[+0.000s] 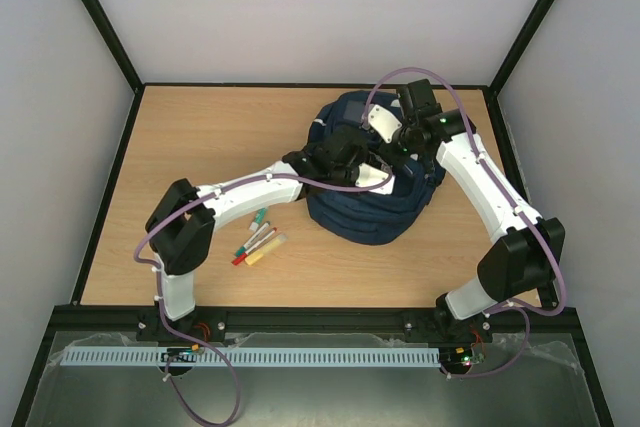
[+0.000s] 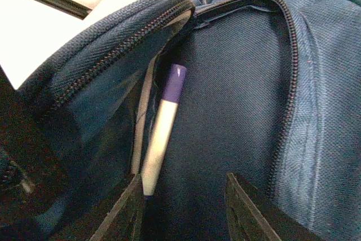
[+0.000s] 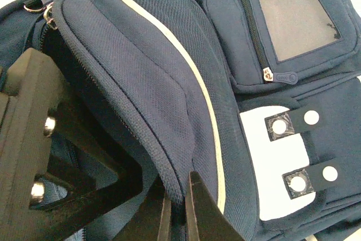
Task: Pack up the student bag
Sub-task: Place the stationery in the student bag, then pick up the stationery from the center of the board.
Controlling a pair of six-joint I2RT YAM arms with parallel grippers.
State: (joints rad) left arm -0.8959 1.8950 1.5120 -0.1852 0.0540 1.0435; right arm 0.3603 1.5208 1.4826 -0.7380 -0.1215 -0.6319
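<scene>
The navy student bag (image 1: 375, 192) lies right of the table's middle, with white stripes and grey patches (image 3: 276, 156). My right gripper (image 3: 177, 215) is shut on the zippered edge of the bag's flap (image 3: 141, 83) and holds the pocket open. My left gripper (image 2: 183, 207) is open inside the open pocket (image 2: 225, 111). A marker (image 2: 161, 134) with a cream body and purple cap lies free in the pocket, its end by my left finger (image 2: 124, 210). Both grippers sit over the bag (image 1: 360, 152) in the top view.
Several markers (image 1: 258, 244) lie on the wooden table (image 1: 220, 137) left of the bag, under my left arm. Black frame posts and grey walls enclose the table.
</scene>
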